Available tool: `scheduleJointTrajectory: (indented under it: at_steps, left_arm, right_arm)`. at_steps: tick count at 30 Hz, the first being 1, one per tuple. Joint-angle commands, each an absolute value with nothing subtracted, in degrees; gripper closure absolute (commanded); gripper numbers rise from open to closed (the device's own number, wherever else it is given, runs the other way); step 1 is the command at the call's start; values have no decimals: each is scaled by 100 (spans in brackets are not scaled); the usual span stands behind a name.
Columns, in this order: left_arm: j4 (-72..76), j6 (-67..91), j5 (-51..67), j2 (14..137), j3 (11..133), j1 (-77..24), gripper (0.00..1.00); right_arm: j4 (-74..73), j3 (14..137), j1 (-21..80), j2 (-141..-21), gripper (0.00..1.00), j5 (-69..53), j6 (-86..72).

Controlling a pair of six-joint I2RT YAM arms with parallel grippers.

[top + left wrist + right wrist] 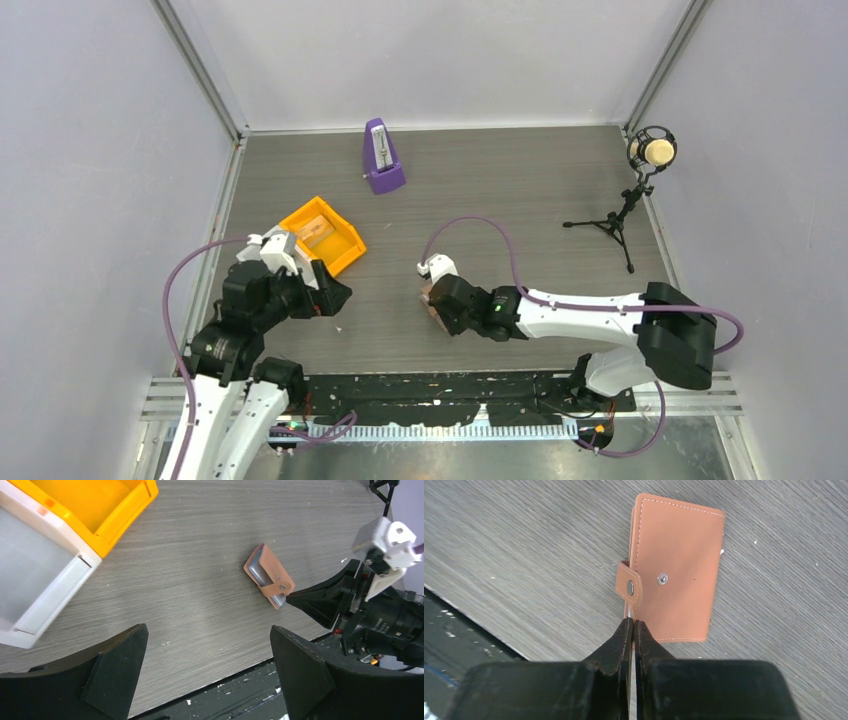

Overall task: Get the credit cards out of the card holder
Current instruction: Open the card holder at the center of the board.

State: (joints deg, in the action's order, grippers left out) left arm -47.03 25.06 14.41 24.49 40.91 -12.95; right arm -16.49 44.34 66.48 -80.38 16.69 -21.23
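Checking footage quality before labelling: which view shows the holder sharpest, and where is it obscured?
Right wrist: holder sharp, evenly lit, stitching and snap legible, no glare. Left wrist: smaller but clear. Top: mostly hidden under the right gripper.

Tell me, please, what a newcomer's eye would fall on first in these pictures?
The salmon-tan card holder stands out first, lying folded on the grey table near its front edge, snap tab undone. The right end effector, fingers pressed together, touches its edge beside that tab. Farther left, an orange tray sits by the open left end effector, and a purple metronome stands at the rear.
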Motion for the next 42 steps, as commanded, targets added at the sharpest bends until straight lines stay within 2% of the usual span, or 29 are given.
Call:
scheduleJointTrajectory:
  at_steps: [1,7,12,21,28,42]
  left_arm:
    - [-4429,2829,1817,2838,4160,-1407,4]
    - [-3946,3215,1697,3084,3906,-1869,6]
    - [-3374,3552,1253,3390,3653,-2655,6]
    - [-2004,3974,1117,4718,3421,-3857,10]
    - [-778,3752,1043,5562,3408,-4309,19]
    - [-30,2975,879,7034,3841,-4910,32]
  right_arm:
    - [-1297,4531,6643,-7598,95,1369,-2497]
    - [-1141,4346,6392,-7192,95,1088,-2784]
    - [-1110,4168,6241,-7004,95,970,-2920]
    - [-1156,4065,6234,-6829,95,932,-2969]
    - [-902,3873,6228,-6742,95,915,-3161]
    - [-845,3827,6231,-6710,95,870,-3287]
